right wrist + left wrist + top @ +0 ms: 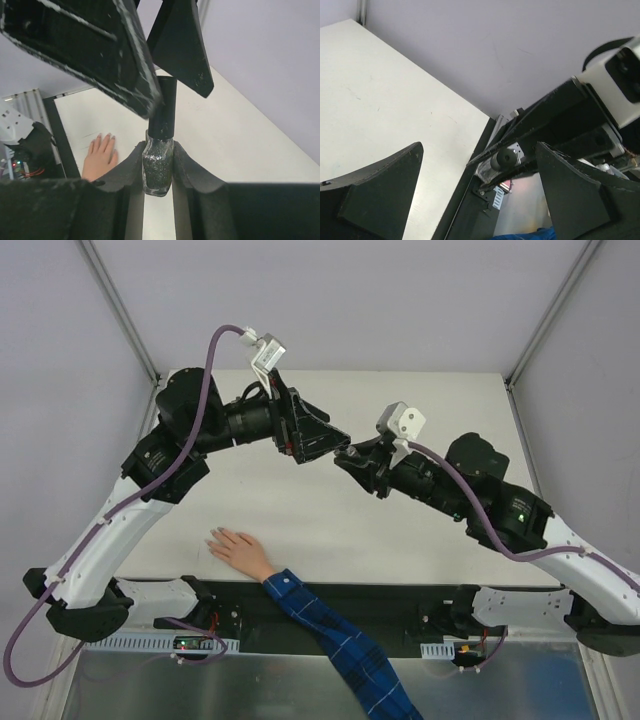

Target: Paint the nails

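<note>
Two claws at uncapping step, by my reading: right claw [158, 150] clamped on polish bottle [158, 175], left claw [479, 150] spread astride its black cap [163, 107]; next, pinch cap and unscrew.

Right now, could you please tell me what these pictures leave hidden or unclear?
- Right wrist view: the nails are too small to show any polish; the left gripper overlaps the cap of the bottle, hiding whether it is loosened.
- Top view: the bottle is hidden between the left gripper and the right gripper.
- Left wrist view: the hand is out of frame; only a sliver of blue sleeve shows at the bottom edge.
</note>
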`<move>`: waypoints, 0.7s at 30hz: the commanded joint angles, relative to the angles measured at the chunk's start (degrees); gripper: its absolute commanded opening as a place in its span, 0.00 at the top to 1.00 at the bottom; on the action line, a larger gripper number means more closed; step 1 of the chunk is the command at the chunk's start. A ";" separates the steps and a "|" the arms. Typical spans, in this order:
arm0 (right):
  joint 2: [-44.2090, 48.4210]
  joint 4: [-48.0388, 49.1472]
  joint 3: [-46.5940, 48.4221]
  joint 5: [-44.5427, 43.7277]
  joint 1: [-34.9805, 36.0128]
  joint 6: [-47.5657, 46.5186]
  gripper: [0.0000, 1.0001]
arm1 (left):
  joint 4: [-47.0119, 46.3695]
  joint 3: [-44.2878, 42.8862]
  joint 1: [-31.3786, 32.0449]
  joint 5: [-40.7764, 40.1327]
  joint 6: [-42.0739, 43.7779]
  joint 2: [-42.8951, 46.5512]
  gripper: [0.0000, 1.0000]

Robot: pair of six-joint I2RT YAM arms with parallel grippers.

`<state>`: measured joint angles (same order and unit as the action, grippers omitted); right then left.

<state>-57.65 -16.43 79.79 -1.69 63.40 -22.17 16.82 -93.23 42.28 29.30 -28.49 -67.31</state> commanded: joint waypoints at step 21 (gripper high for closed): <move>-3.17 27.13 -0.42 75.50 -12.25 31.21 1.00 | -4.94 -0.03 3.95 28.87 7.32 1.21 1.00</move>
<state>-59.64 -13.82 79.64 28.99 52.88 -12.43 16.05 -93.65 46.04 40.75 -22.22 -69.32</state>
